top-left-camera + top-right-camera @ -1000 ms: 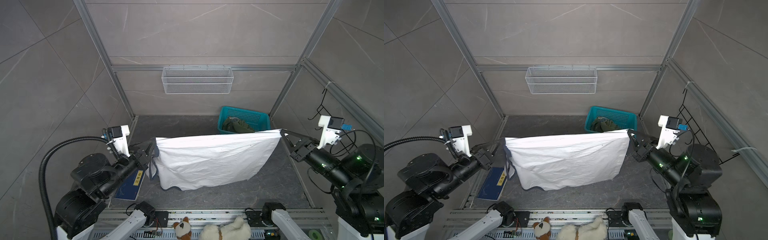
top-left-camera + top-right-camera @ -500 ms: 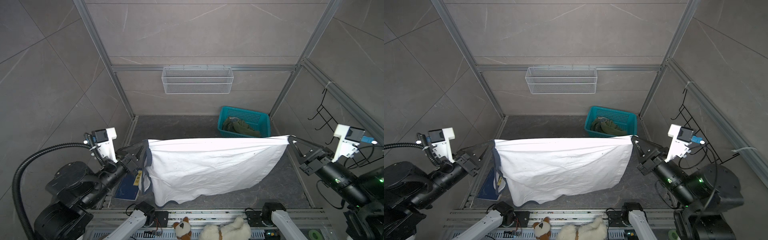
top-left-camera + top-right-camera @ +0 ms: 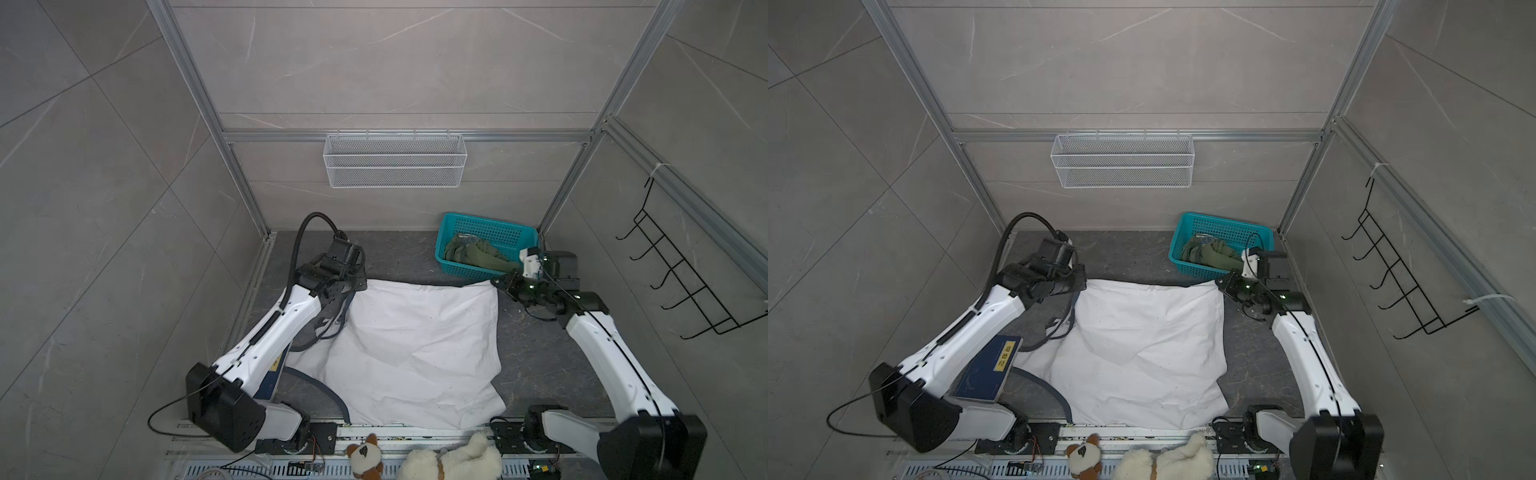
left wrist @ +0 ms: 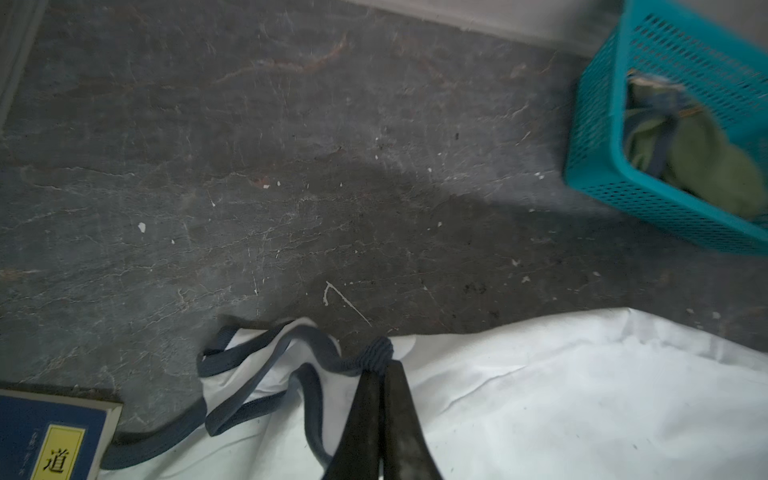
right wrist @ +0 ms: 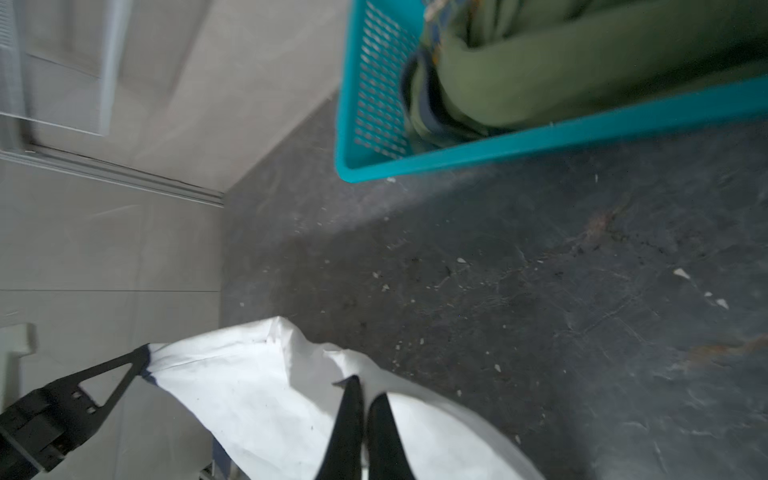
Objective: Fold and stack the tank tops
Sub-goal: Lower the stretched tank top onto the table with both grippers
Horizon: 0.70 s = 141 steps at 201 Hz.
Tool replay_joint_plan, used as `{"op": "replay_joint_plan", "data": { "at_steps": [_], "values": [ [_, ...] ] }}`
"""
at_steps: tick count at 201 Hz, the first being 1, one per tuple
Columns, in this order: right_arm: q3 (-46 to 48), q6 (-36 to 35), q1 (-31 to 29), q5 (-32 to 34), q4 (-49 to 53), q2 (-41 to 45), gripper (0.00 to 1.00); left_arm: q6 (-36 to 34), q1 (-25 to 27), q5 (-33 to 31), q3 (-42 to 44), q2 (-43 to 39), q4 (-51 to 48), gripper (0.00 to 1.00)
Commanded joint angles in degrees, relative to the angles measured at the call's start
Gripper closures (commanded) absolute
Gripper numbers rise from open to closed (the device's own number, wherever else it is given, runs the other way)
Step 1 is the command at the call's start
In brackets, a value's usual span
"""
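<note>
Both left fingers and right fingers are clamping the white tank top nearest the basket; lowering evenly seems best.

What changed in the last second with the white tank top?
Both arms swung forward and down, lowering the white tank top toward the table, its far edge still held in the air. Nothing was released: left gripper and right gripper stay shut on its far corners. The olive tank top in the teal basket, the book and plush toys did not move.
</note>
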<state>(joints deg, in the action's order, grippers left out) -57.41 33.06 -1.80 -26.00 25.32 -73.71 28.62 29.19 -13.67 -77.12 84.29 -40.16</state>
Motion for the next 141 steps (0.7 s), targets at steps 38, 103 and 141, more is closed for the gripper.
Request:
{"op": "replay_joint_plan", "data": {
  "at_steps": [38,103,141],
  "values": [
    [0.4,1.0,-3.1,10.2,-17.3,-21.2,1.0,-1.8,-2.3,-6.5,-5.1,19.6,10.7,1.0],
    [-5.1,-1.6,-3.0,16.5,-20.0,-31.3,1.0,-3.1,-4.8,-1.2,-8.2,28.6,17.2,1.0],
    [-9.7,-2.3,-1.0,20.5,-16.9,-33.4,1.0,-3.4,-5.2,0.3,-9.6,30.2,17.6,1.0]
  ]
}}
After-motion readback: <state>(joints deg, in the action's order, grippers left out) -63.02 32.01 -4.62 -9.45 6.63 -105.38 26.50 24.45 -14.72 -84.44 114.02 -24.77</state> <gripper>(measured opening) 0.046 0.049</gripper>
